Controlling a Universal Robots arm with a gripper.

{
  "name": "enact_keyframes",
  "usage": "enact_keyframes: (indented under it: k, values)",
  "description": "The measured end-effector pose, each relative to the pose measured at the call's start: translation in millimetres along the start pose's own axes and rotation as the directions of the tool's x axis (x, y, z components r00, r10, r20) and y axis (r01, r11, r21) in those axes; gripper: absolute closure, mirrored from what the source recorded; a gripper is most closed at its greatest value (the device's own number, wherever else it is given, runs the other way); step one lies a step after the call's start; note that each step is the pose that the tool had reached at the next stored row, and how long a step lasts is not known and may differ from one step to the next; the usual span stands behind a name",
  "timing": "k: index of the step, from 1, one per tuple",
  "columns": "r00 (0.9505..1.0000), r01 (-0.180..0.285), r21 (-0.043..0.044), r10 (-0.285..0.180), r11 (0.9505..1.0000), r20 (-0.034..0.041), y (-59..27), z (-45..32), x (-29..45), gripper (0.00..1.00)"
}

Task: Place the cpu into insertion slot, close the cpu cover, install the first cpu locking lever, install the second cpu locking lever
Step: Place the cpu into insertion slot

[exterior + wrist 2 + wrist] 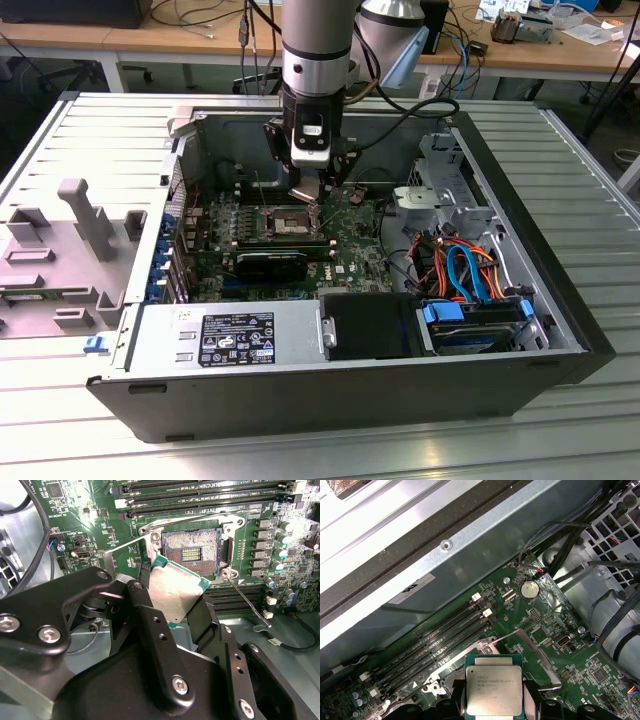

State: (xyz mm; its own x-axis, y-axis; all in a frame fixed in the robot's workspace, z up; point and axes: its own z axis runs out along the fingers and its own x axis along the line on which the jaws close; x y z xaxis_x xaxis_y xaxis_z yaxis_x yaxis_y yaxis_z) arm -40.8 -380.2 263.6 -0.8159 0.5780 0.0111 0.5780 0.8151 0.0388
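CPU (175, 587) is clamped by two opposite edges in the hand (172, 605), metal top facing the first wrist view (493, 685).

Exterior view, left to right: slot (288, 220) on the green board, then the hand (312, 195) just above it and slightly toward the view's right.

Second wrist view, left to right: a thin lever (125, 545) swung clear of the board; the CPU; the slot (192, 547) with its contact field bare; a second lever (245, 597) also raised.

CPU is not seated. One corner overhangs the slot's near rim, and the rest lies off it, toward the hand. Its edges look turned or tilted against the slot's edges, so alignment is judged incomplete. Cover is open.
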Motion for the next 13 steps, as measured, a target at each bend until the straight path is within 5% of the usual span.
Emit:
enact_keyframes:
  k: [13]
  values:
    - [1.0, -0.007, -0.0001, 0.007, 1.0, 0.0002, 0.0, 0.0, 0.0, 0.46]
